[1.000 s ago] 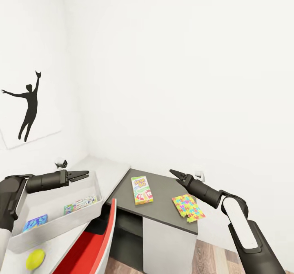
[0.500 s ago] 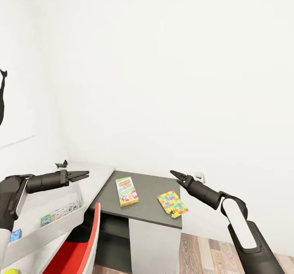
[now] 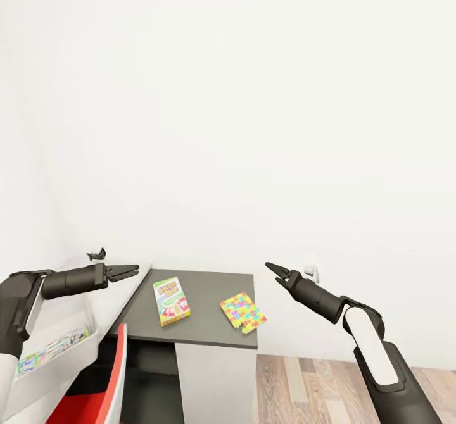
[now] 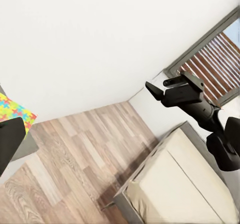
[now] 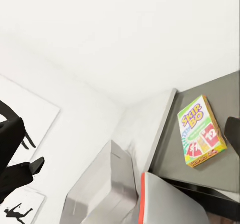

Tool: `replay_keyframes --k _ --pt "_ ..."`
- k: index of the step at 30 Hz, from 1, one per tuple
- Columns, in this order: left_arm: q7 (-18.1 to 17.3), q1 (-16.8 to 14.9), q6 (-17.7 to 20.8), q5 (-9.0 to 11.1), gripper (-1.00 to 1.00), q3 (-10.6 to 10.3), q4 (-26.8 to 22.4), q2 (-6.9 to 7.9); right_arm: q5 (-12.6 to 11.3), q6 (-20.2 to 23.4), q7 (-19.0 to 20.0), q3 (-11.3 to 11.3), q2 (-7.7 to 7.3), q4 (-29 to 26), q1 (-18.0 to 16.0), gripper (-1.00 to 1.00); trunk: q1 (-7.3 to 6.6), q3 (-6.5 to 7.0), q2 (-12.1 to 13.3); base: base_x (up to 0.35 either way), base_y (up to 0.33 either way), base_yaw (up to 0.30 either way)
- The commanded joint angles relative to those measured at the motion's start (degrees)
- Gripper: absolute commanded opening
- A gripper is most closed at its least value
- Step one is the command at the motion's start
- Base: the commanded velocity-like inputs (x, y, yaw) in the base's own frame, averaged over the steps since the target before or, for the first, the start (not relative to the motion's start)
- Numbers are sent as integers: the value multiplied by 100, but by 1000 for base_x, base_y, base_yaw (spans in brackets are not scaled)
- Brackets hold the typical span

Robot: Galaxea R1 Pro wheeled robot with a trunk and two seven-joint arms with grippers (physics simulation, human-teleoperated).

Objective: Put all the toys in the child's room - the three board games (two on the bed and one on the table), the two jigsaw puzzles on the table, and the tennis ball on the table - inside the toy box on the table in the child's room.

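A: Where on the long desk with the light grey top and dark grey corner section (image 3: pixel 202 291)?

B: On the dark corner: pale, green-edged board game box with a cartoon lid (image 3: pixel 171 301), lying flat. Just beside it, apart, yellow jigsaw slab patterned with many-coloured pieces (image 3: pixel 242 312), near the corner's front edge.

A: And the bin?

B: Shallow light grey toy box with flared sides (image 3: pixel 66 342), on the light part of the desk, cut off at the picture's left edge. Flat printed box (image 3: pixel 50 349) lay inside. Red-edged chair back (image 3: pixel 117 373) stood before the desk.

A: Grippers?

B: Left gripper (image 3: pixel 130 270) hung above the bin's far end, holding nothing, fingers wide apart. Right gripper (image 3: pixel 273 269) hovered above and beyond the jigsaw, empty; closed or parted, could not tell.
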Motion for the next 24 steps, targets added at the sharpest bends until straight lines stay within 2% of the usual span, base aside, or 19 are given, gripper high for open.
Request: replay_keyframes --k 1,7,14,24 --pt "-21 0 60 -13 100 1 -3 1 17 27 30 -7 2 5 -4 100 2 -3 -4 0 -148 -277" --pt "-12 -1 60 -20 100 0 -3 0 14 21 25 -11 2 69 -3 100 2 -3 -4 62 -214 -277" --pt "-5 -1 60 -30 100 -2 -3 -5 17 20 21 -15 2 93 -4 100 2 -3 -4 168 -222 -277" --pt "-2 -4 69 -55 100 -3 -3 -9 24 11 13 -8 9 95 -4 100 2 -3 -4 208 -70 -277"
